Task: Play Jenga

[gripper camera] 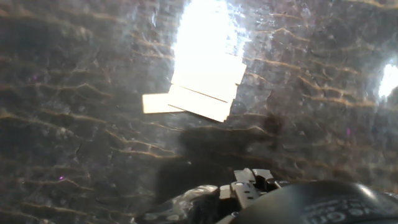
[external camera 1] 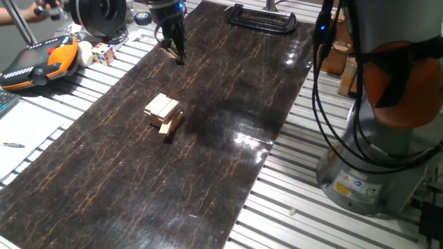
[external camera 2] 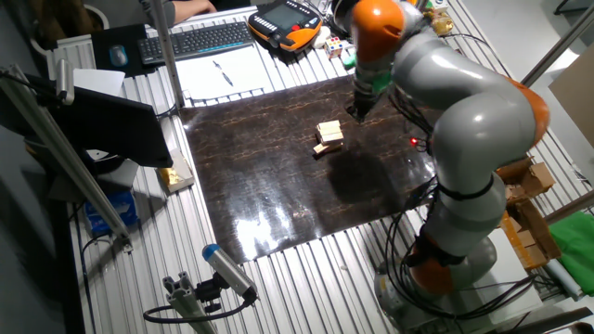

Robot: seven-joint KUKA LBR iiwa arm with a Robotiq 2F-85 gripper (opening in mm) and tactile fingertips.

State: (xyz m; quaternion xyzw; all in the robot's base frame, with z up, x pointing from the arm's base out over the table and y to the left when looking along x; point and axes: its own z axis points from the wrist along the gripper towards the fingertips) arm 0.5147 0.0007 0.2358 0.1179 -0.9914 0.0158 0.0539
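In one fixed view, the nearest thing on the right is the arm's grey base (external camera 1: 360, 166), standing on the slatted tabletop (external camera 1: 291, 207) beside the dark marbled mat (external camera 1: 208, 173). Further in, near the middle of the mat, sits the Jenga (external camera 1: 163, 114) — a small low stack of pale wooden blocks in crosswise layers, with one block at the bottom sticking out toward the near side. It stands alone, well apart from everything else. Beyond it, toward the far end of the mat, the end effector (external camera 1: 176, 54) hangs with its dark fingers pointing down well above the surface; its fingertips are together. It holds nothing that shows.

At the far left, off the mat, lie an orange-and-black pendant (external camera 1: 38, 62) and a multicoloured cube (external camera 1: 104, 53). A black clamp (external camera 1: 261, 17) rests at the mat's far edge.

The hand view shows the stack's top glaring white — detail there is washed out.
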